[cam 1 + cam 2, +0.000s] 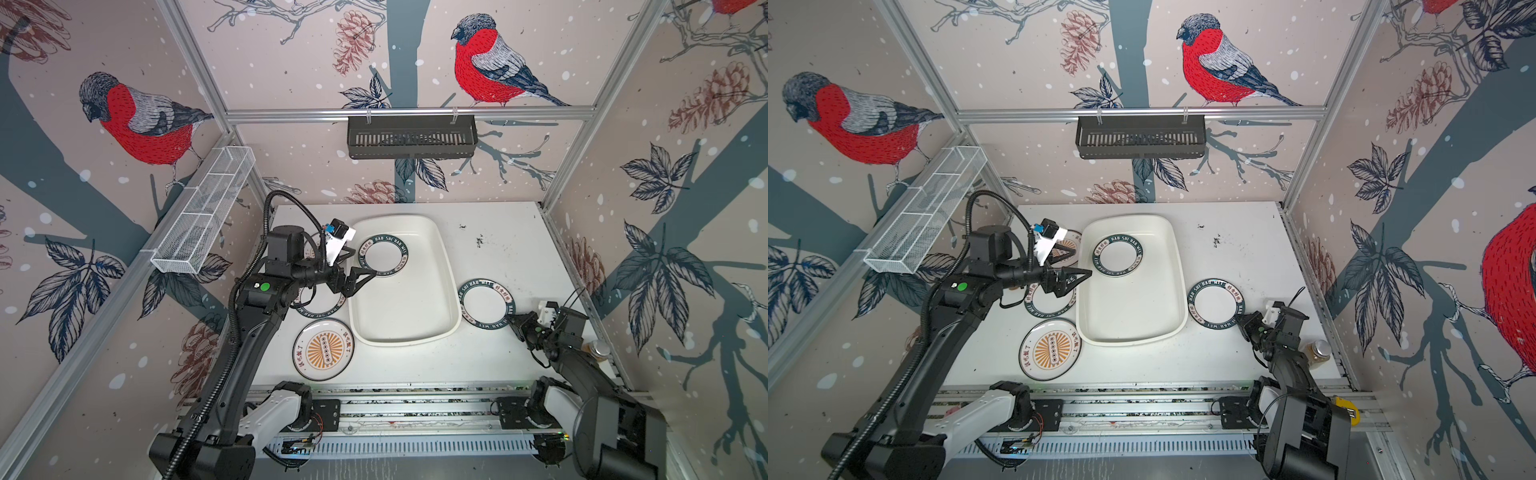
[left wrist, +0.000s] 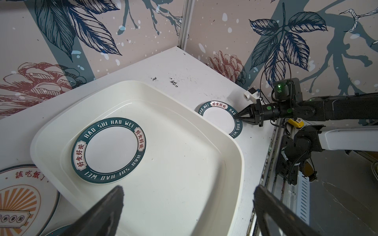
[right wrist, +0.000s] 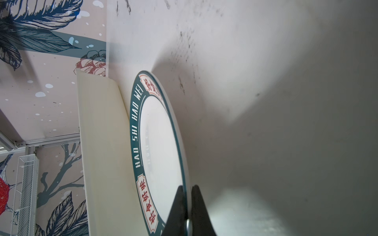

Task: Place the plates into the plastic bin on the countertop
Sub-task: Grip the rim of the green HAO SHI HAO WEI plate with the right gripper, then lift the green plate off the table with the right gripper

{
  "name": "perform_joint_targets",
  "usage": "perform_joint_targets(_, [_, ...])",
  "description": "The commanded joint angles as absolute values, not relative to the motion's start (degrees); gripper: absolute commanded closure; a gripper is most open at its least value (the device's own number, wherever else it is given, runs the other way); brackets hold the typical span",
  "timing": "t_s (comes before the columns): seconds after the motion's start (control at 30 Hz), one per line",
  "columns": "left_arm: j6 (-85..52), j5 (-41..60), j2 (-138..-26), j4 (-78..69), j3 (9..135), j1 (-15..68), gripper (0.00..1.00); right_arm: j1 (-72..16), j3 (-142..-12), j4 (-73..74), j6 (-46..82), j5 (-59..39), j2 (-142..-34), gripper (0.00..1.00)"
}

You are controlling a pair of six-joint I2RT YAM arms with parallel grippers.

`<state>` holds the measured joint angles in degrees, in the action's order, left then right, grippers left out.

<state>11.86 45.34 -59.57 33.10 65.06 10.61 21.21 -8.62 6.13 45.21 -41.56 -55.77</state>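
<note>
Plate [image 1: 486, 304] at the bin's [image 1: 407, 303] three o'clock, pinched only by its rim in the right gripper [image 3: 187, 187], could slip on lifting; left gripper [image 2: 189, 189] spread wide.

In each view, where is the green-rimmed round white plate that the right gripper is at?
Top view: green-rimmed round white plate right of the white plastic bin.
Top view: same place.
Left wrist: beyond the bin's rim, partly hidden.
Right wrist: beside the bin's wall, right gripper shut on its rim.
Shared landmark: the bin.

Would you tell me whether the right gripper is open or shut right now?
Shut: the right gripper has its jaws pinching the rim of the green-rimmed plate beside the plastic bin.
</note>
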Motion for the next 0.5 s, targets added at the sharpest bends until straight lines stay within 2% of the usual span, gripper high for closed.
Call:
perform_joint_targets(0.0, [12.13,46.58,-59.41,31.29,65.07,10.60,0.02,21.54,-10.31,4.85,45.26,-41.66,-55.04,0.98])
perform_joint_targets(0.47, [12.22,46.49,-59.52,31.33,65.04,10.63,0.02,23.62,-18.80,-0.64,43.36,-43.24,-55.06,0.98])
